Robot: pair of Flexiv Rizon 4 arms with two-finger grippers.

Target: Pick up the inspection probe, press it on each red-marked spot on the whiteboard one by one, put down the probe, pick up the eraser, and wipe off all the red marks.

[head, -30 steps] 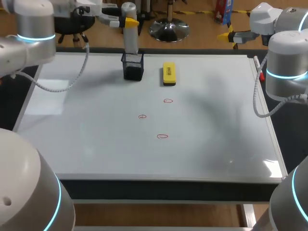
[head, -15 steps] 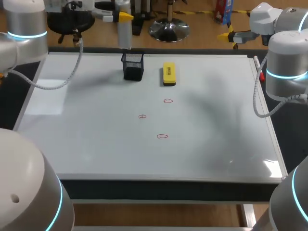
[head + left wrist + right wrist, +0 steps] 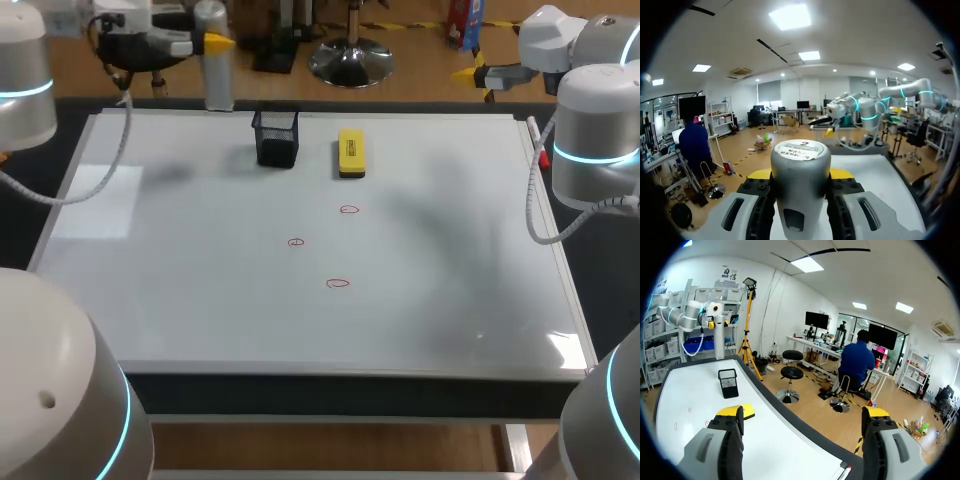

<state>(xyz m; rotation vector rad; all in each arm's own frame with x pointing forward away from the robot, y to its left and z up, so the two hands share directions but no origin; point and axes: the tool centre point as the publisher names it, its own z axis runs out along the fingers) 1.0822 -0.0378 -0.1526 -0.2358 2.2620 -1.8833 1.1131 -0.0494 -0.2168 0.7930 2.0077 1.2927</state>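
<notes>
A black mesh cup (image 3: 277, 138) stands upright near the far edge of the whiteboard. A white pen with a red end (image 3: 543, 156) lies along the table's right side.

Left wrist view: the probe (image 3: 800, 185) blocks the lower middle, and the left gripper (image 3: 800, 174) shows only yellow slivers on either side. The probe's lower end runs off the picture's edge. In the head view, how high its tip hangs above the whiteboard (image 3: 200, 300) can't be told. The holder (image 3: 277, 138) is dark inside, contents unreadable. Right wrist view: the eraser (image 3: 746, 411) sits half tucked behind the right gripper (image 3: 802, 412), and the red marks (image 3: 676, 426) are specks too small to make out.
</notes>
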